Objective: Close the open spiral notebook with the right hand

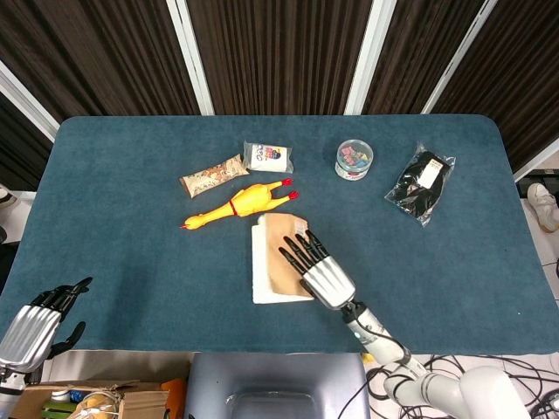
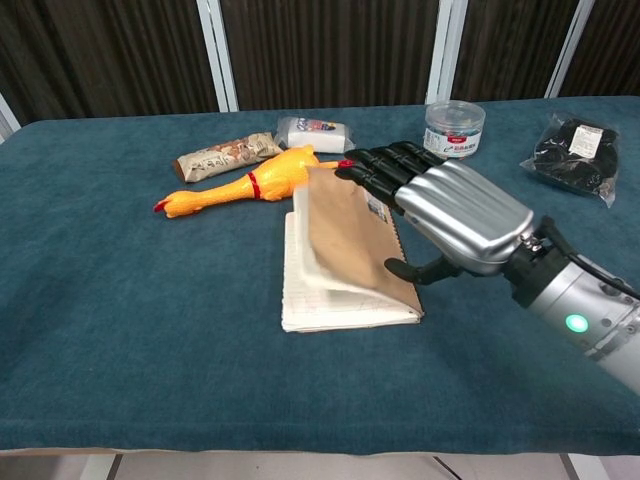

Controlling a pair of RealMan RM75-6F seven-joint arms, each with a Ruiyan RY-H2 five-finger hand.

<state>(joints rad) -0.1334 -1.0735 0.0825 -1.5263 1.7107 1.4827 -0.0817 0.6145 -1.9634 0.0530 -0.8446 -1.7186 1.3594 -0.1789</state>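
Observation:
The spiral notebook (image 1: pixel 265 271) (image 2: pixel 322 305) lies mid-table with its brown cover (image 1: pixel 279 249) (image 2: pixel 345 240) folded over the white pages and still raised a little at its left edge. My right hand (image 1: pixel 316 271) (image 2: pixel 450 215) is pushing the cover over, fingers stretched toward the far left, the thumb down by the spine side. It grips nothing. My left hand (image 1: pixel 35 323) hangs off the near left corner of the table, fingers apart and empty; only the head view shows it.
A yellow rubber chicken (image 1: pixel 236 205) (image 2: pixel 250 185) lies just beyond the notebook. Behind it are a snack bar (image 1: pixel 212 175) and a white packet (image 1: pixel 267 157). A round clear tub (image 1: pixel 354 159) and a black bagged item (image 1: pixel 421 185) sit at the far right.

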